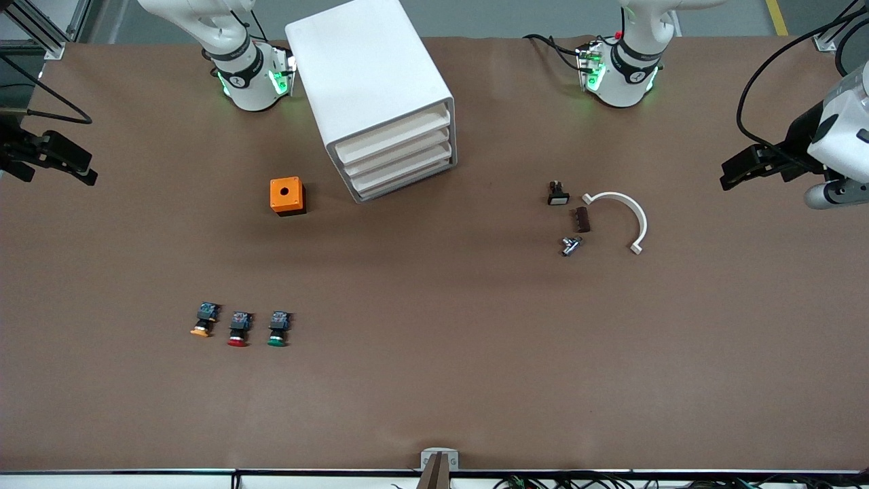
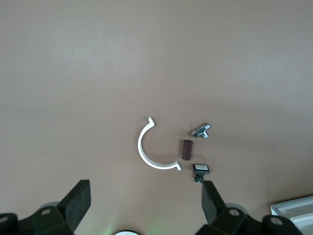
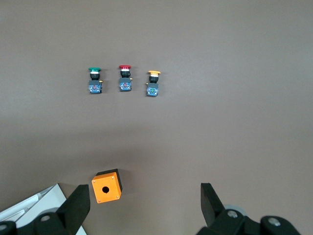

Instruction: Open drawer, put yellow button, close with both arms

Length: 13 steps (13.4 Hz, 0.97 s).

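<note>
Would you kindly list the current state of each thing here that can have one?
drawer: shut, like the two below it.
yellow button: lying on its side on the table, untouched.
left gripper: open, empty, over the table's left-arm end.
right gripper: open, empty, over the table's right-arm end.

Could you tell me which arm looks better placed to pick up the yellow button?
Probably the right. The yellow button lies toward the right arm's end of the table, and the open right end effector has it in view; the left end effector is over the small parts.
</note>
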Motion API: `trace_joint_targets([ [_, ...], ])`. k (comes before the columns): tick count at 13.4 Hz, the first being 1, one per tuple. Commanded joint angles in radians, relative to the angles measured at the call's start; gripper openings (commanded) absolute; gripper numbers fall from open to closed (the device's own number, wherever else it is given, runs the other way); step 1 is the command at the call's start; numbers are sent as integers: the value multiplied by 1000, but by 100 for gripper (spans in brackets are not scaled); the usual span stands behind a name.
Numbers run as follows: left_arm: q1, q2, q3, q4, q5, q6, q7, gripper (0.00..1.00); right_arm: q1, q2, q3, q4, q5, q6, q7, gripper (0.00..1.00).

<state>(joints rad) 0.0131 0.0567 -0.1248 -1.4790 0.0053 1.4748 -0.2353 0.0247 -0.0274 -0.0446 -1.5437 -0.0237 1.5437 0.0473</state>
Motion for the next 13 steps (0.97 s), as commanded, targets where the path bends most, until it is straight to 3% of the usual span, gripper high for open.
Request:
trace_joint_targets([
  [1,1,5,1,14,4,-19,11,100,4,-9,2,-4,-18,4,-4,100],
  [5,4,14,1,16,2,-19,13,100,4,-9,2,-3,-18,13,-4,100],
  [13,-42,222,-12,14,-11,59,-129,100,1,-8,2,-4,-12,10,-4,100],
])
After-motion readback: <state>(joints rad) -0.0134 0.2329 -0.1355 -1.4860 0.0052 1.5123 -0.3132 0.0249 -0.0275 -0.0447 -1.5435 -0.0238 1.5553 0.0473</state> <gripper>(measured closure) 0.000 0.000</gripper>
